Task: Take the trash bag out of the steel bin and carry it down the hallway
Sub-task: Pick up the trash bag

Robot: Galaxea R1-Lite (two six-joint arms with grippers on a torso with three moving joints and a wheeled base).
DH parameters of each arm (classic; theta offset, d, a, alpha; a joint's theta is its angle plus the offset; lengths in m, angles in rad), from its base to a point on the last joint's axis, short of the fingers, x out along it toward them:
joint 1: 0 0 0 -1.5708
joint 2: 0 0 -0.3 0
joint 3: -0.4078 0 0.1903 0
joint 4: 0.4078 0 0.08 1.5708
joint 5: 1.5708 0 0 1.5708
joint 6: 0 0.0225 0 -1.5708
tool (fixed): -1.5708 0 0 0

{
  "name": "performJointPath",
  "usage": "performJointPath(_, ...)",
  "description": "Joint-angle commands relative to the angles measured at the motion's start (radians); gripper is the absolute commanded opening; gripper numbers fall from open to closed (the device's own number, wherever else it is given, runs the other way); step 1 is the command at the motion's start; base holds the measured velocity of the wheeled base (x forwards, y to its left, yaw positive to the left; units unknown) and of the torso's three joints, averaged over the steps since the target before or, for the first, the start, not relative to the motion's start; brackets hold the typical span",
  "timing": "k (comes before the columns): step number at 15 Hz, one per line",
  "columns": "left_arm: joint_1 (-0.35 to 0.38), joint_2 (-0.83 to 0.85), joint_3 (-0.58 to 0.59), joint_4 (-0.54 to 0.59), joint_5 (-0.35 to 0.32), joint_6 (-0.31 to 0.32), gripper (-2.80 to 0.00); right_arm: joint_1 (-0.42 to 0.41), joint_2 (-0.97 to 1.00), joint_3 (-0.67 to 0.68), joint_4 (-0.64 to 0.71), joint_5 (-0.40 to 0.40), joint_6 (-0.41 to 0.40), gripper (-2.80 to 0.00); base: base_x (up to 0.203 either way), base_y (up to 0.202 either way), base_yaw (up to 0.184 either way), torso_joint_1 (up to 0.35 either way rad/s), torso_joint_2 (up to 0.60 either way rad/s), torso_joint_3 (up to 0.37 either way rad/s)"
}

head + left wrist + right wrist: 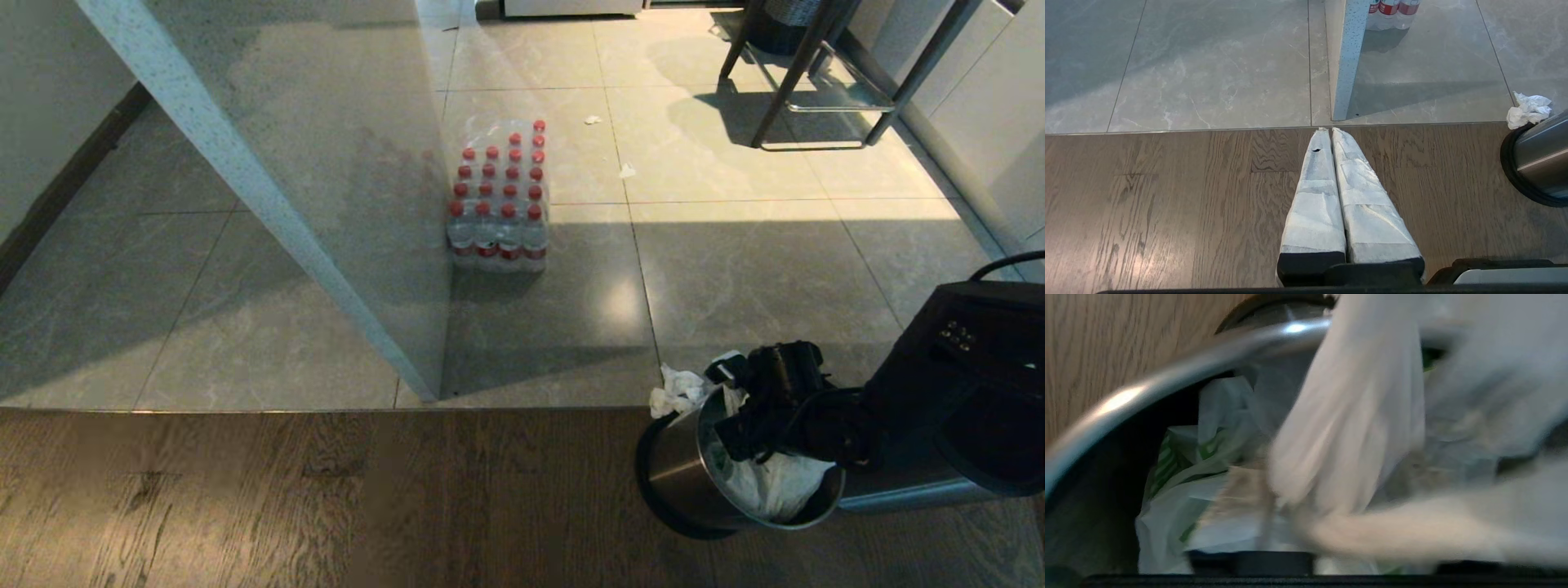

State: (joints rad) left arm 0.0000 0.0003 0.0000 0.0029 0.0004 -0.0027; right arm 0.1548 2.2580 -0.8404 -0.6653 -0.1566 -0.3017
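A: Two floor surfaces here. Glossy grey-beige floor tiles (735, 269) fill the far half of the head view, dark brown wood-plank flooring (286, 498) the near half, meeting in a straight seam across the middle.

B: Room stuff?

A: White speckled wall edge (245, 180) runs from about 11 o'clock down to the seam. Shrink-wrapped pack of red-capped clear bottles (500, 200) stands on the tile near centre. Dark metal-legged stand (816, 73) at 1 o'clock. Black baseboard (65, 180) along the wall at 10 o'clock.

B: Task object?

A: Small round brushed-steel bin with black base (694, 469) at 5 o'clock, on the wood just by the seam. Thin white crinkly plastic trash bag with green print (775, 486) is inside it, bunched at the mouth. Crumpled white tissue (676, 390) on the floor just beside the bin.

B: Grippers?

A: Right gripper (739, 408) is down at the bin mouth among the bag plastic; wrist view is smeared, cannot tell whether the jaws are apart or clamped. Left gripper (1329, 130) hangs over the wood, white-wrapped fingers (1314, 204) pressed together, holding nothing.
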Motion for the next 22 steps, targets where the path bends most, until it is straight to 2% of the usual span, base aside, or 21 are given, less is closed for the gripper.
performJointPath(1,0.0,0.0,0.0,0.0,0.0,0.0,-2.8,0.011,-0.039,0.023,-0.038,-0.01,-0.001,-2.8,0.0,0.0,0.0,0.0,0.0,0.0)
performJointPath(7,0.0,0.0,0.0,0.0,0.0,0.0,-2.8,0.017,-0.201,0.161,-0.053,-0.032,0.012,-2.8,0.0,0.0,0.0,0.0,0.0,0.0)
performJointPath(17,0.0,0.0,0.0,0.0,0.001,0.0,-2.8,-0.005,-0.703,0.287,0.144,-0.032,0.01,-2.8,0.0,0.0,0.0,0.0,0.0,0.0)
performJointPath(22,0.0,0.0,0.0,0.0,0.0,0.0,-2.8,-0.01,-0.878,0.274,0.264,-0.029,0.005,-2.8,0.0,0.0,0.0,0.0,0.0,0.0)
